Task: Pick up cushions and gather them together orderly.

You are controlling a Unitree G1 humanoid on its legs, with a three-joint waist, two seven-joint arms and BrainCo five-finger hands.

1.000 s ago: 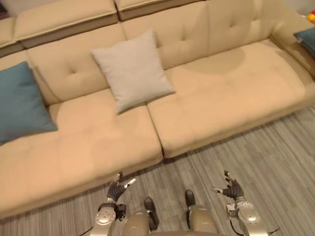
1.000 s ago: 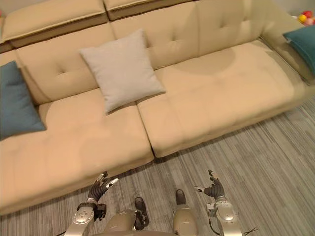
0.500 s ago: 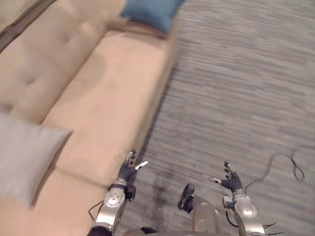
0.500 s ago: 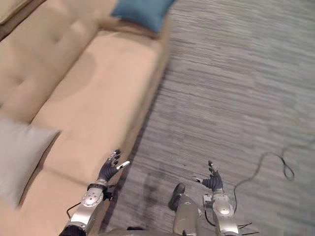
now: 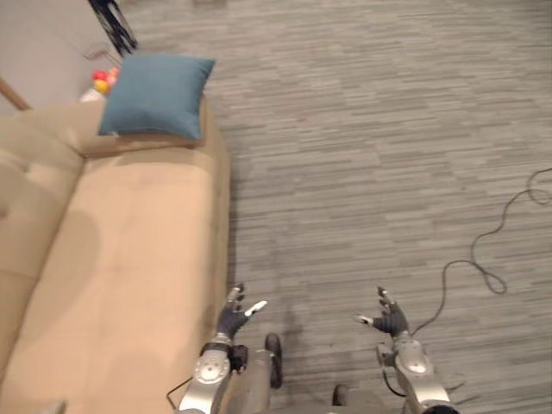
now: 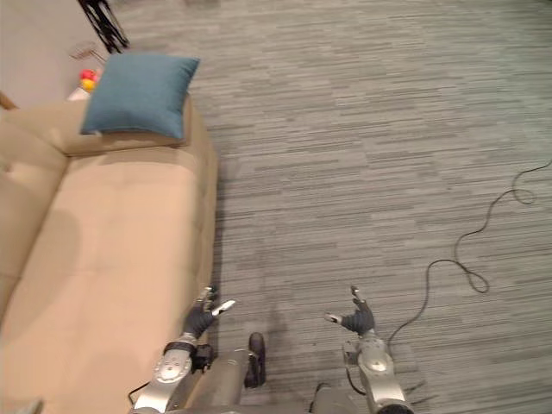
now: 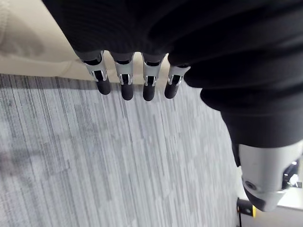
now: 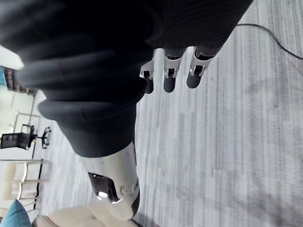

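A teal cushion (image 5: 155,95) lies on the far armrest end of the beige sofa (image 5: 112,259), at the upper left of the head views; the right eye view has the same cushion (image 6: 138,93). My left hand (image 5: 233,317) hangs low by the sofa's front edge, fingers relaxed and holding nothing. My right hand (image 5: 386,319) hovers over the grey floor, also open and empty. In the left wrist view my straight fingers (image 7: 123,80) point over the floor beside the sofa's edge (image 7: 23,42). Past the fingers (image 8: 170,75) in the right wrist view lies bare floor.
Grey striped carpet floor (image 5: 371,147) spreads to the right of the sofa. A small stand with colourful balls (image 5: 102,80) sits behind the armrest, next to black legs of some frame (image 5: 112,24). A light cushion corner (image 5: 47,407) peeks at the lower left.
The camera has swung further right: the grey cushion has slid almost out of view and the teal cushion on the armrest now sits at the upper left. Both hands stay low and open.
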